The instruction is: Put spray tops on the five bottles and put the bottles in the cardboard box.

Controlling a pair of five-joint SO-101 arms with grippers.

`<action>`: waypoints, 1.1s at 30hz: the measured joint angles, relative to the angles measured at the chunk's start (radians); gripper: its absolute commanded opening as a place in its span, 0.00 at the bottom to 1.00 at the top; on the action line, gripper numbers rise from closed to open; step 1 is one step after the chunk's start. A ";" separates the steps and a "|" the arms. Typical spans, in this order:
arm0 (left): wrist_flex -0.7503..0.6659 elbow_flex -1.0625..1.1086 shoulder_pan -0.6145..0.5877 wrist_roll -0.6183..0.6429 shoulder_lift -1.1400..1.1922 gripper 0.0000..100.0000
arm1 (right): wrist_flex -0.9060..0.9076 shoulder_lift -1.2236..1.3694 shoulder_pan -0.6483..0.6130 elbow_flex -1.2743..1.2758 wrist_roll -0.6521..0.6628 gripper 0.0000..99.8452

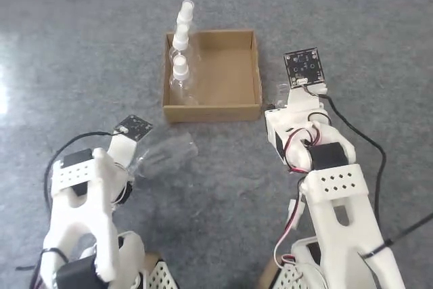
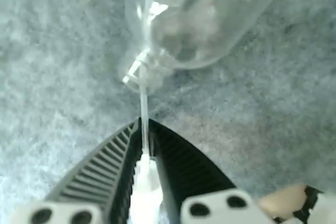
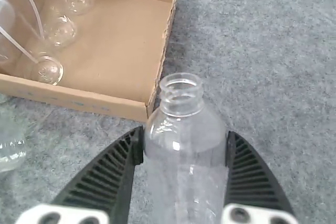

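Observation:
The cardboard box (image 1: 210, 112) stands at the table's middle back, with three capped bottles (image 1: 181, 65) along its left wall. In front of it, to the left, a clear uncapped bottle (image 1: 169, 152) lies on its side. My left gripper (image 1: 139, 164) is at that bottle's neck end. In the left wrist view the left gripper (image 2: 144, 124) is shut on a spray top (image 2: 143, 182), and the thin tube (image 2: 143, 98) points at the bottle's (image 2: 210, 19) mouth. My right gripper (image 3: 184, 140) is shut on an upright open-necked bottle (image 3: 181, 129) just outside the box's (image 3: 105, 103) front right corner.
Grey carpet-like cloth covers the table. The box's right two thirds is bare cardboard floor (image 3: 115, 45). The right arm (image 1: 318, 160) stands close to the box's right front corner. Open cloth lies between the two arms.

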 measured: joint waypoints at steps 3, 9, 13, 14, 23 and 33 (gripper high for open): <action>0.055 -0.054 -0.021 0.000 0.000 0.01 | 0.000 0.000 0.000 0.000 0.000 0.17; 0.132 -0.181 -0.078 0.003 0.000 0.01 | 0.000 0.000 0.000 0.000 0.000 0.17; 0.143 -0.215 -0.124 0.003 0.000 0.01 | 0.000 0.000 0.000 0.000 0.000 0.17; 0.143 -0.216 -0.135 0.003 0.000 0.01 | 0.000 0.000 0.000 0.000 0.000 0.17; 0.167 -0.219 -0.157 -0.031 0.000 0.17 | 0.000 0.000 0.000 0.000 0.000 0.17; 0.130 -0.216 -0.236 -0.112 0.000 0.18 | 0.000 0.000 0.000 0.000 0.000 0.17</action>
